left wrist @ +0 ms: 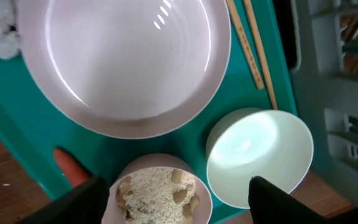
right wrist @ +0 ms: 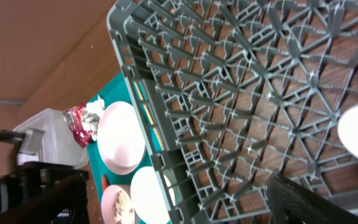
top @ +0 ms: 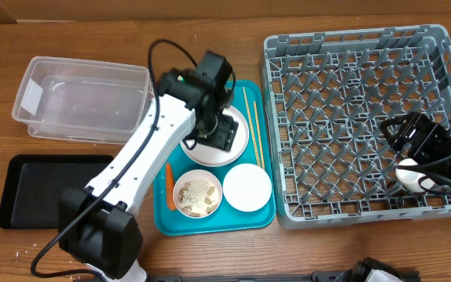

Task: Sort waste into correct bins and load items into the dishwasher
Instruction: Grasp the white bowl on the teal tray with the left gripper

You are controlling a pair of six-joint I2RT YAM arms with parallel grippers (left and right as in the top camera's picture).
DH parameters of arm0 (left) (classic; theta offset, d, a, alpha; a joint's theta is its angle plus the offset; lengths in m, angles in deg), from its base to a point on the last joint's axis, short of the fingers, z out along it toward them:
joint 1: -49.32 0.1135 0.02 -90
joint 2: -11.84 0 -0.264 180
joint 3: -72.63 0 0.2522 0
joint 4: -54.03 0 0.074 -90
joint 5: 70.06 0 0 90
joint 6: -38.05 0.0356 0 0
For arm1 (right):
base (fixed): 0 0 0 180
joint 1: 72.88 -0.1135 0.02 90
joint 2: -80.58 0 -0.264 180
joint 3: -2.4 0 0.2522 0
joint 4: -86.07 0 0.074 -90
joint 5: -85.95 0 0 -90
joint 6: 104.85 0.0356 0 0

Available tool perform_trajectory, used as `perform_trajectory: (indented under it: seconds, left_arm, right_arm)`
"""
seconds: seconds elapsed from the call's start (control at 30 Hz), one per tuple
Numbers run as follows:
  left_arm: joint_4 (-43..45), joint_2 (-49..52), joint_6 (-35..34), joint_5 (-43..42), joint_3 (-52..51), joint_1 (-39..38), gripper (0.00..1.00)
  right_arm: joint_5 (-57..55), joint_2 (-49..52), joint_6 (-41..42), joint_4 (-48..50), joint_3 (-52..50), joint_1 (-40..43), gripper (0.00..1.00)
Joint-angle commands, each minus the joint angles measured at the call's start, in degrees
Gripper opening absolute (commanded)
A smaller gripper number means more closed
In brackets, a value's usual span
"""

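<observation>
My left gripper (left wrist: pixel 176 205) hangs open over the teal tray (top: pixel 210 221). Its fingers (left wrist: pixel 79 202) are above the large plate without closing on it. In front of it lies a small bowl of beige food scraps. An empty white bowl (left wrist: pixel 257 155) sits to the right, chopsticks (left wrist: pixel 250 43) along the tray edge and a carrot piece (left wrist: pixel 70 167) to the left. Crumpled paper (left wrist: pixel 2 31) and a red wrapper (right wrist: pixel 78 121) sit at the tray's far corner. My right gripper (top: pixel 398 135) is open and empty above the grey dish rack (top: pixel 351 94), beside a white cup (top: pixel 408 174) in the rack.
A clear tub (top: pixel 81 98) stands at the back left, with a shallow black tray (top: pixel 45 188) in front of it. The left arm (top: pixel 143 149) slants across the gap between these bins and the teal tray. The rack's upright pegs (right wrist: pixel 241 93) fill the right side.
</observation>
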Motion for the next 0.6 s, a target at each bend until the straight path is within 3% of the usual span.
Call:
perform_trajectory:
  seconds: [0.0, 0.13, 0.23, 0.4, 0.57]
  left_arm:
    - [1.84, 0.94, 2.05, -2.84, -4.09, -1.22, 0.67]
    - [3.91, 0.94, 0.48, -3.67, -4.79, -0.85, 0.6]
    - [5.01, 1.07, 2.89, -9.31, -5.01, -1.29, 0.6]
    - [5.38, 1.31, 4.2, -4.22, -6.88, -4.17, 0.58]
    - [10.62, 1.31, 5.2, -3.39, -12.61, -6.97, 0.44]
  right_arm:
    - [0.22, -0.31, -1.86, -1.09, 1.29, -0.9, 0.95]
    - [0.61, -0.31, -3.21, -2.01, 1.29, -5.25, 0.94]
    - [0.37, -0.31, -3.13, -1.36, 1.29, -9.81, 0.95]
    - [0.37, 0.22, -2.73, 1.33, 1.29, -14.47, 0.95]
    - [0.39, 1.7, -2.51, 1.49, 1.29, -15.15, 0.95]
